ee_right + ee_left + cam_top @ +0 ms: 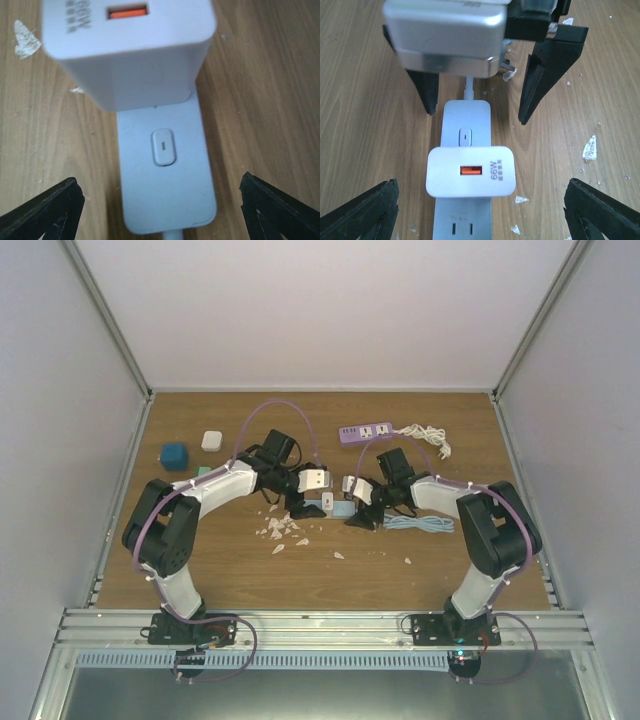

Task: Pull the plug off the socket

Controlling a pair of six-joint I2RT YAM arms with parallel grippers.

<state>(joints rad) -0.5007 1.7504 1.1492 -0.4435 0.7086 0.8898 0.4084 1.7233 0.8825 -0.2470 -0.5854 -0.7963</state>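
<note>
Squarely in its blue-grey socket strip (465,117), the white, orange-ported plug (470,172) sits between left tool (480,190) and right tool (159,182), both spread wide.

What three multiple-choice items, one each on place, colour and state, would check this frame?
1. Where does the white charger sit? A in a back corner; B on the light blue power strip; C at the near edge.
2. Its USB port colour? A green; B orange; C black.
3. The left end effector is: A shut on the charger; B shut, empty; C open.
Answers: 1 B, it is plugged into the strip; 2 B, the slot shows orange; 3 C, its fingers stand wide apart.
</note>
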